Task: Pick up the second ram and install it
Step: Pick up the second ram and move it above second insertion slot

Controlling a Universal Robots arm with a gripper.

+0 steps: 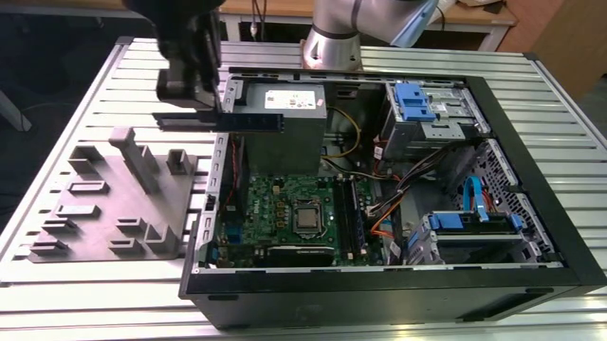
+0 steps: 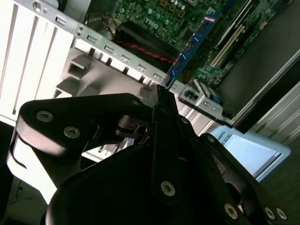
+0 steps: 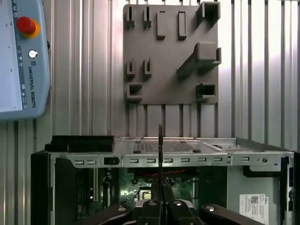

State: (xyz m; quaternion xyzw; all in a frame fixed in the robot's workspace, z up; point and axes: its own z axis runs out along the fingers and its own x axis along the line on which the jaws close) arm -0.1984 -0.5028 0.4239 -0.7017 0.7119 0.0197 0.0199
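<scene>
Slatted metal surface (image 1: 76, 106) carries an open computer case (image 1: 379, 298) below the claw (image 1: 201, 105), which pinches the second ram (image 1: 237, 121) level, just beside the grey power supply (image 1: 284, 131).

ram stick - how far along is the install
Pickup looks done: the tool is shut on the ram stick, which is off the grey tray and above the edge of the case. Left: it isn't in a motherboard slot yet.

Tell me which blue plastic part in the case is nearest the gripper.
The blue bracket on the drive cage beside the power supply; the other blue pieces lie farther from the gripper holding the second ram.
</scene>
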